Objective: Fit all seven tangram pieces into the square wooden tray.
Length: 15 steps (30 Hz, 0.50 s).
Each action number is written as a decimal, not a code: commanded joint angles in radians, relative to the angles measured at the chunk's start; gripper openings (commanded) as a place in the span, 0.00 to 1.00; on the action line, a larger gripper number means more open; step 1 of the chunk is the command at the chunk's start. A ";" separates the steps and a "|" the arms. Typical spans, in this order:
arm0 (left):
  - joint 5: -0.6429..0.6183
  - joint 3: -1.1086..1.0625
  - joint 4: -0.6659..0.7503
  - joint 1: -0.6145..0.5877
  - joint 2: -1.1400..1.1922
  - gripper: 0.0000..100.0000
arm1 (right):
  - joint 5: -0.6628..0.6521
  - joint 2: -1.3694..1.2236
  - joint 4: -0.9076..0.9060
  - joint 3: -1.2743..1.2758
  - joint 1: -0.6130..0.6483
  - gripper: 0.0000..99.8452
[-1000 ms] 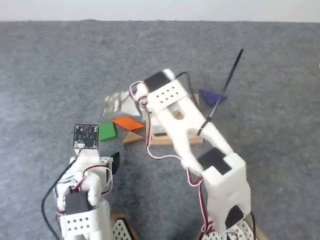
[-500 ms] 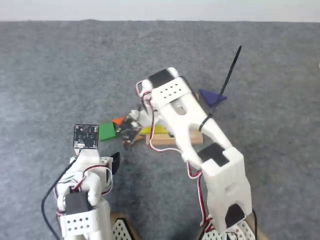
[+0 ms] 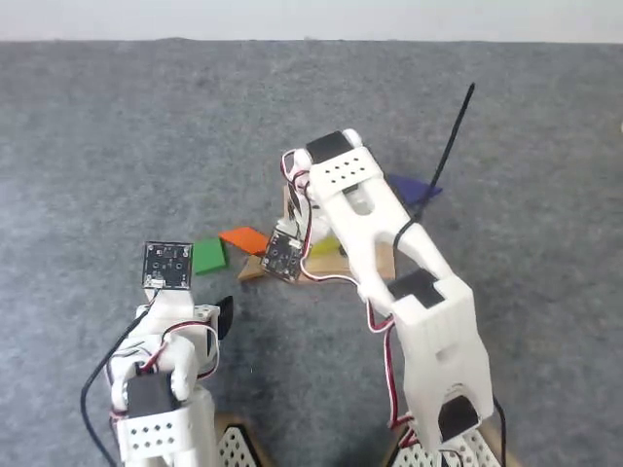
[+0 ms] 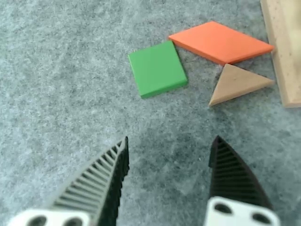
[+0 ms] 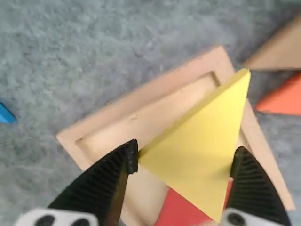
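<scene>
The square wooden tray (image 5: 101,127) lies under my right gripper (image 5: 184,155), which is shut on a yellow triangle (image 5: 207,155) held tilted over the tray's recess. A red piece (image 5: 186,214) lies in the tray. In the high view the right arm covers most of the tray (image 3: 384,265), with the yellow triangle (image 3: 324,245) peeking out. A green square (image 4: 157,68), an orange parallelogram (image 4: 221,42) and a tan triangle (image 4: 240,84) lie on the carpet beside the tray's edge (image 4: 282,52). My left gripper (image 4: 170,141) hangs open, short of them. A purple triangle (image 3: 414,190) lies beyond the tray.
A blue piece (image 5: 4,114) lies on the grey carpet off one tray corner. A black cable tie (image 3: 450,136) sticks up from the right arm. Open carpet spreads to the far left and far right of the pieces.
The right arm's wrist has come down a little over the tray, with the yellow triangle in its gripper. The left arm has kept still.
</scene>
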State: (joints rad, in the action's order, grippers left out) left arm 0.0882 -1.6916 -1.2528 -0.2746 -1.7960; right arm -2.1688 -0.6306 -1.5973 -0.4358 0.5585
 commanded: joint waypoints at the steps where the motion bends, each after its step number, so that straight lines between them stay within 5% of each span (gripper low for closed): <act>1: 0.008 0.007 -0.003 -0.006 -0.011 0.27 | -0.023 0.007 0.015 -0.051 -0.016 0.29; 8: 0.008 0.007 -0.003 -0.006 -0.011 0.27 | -0.021 -0.005 0.030 -0.052 -0.022 0.31; 15: 0.008 0.007 -0.003 -0.006 -0.011 0.27 | 0.051 -0.002 0.082 -0.052 -0.058 0.48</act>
State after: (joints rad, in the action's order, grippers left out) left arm 0.0882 -1.6916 -1.2528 -0.2746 -1.7960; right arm -2.1611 -0.6460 -1.5420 -0.4358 0.5171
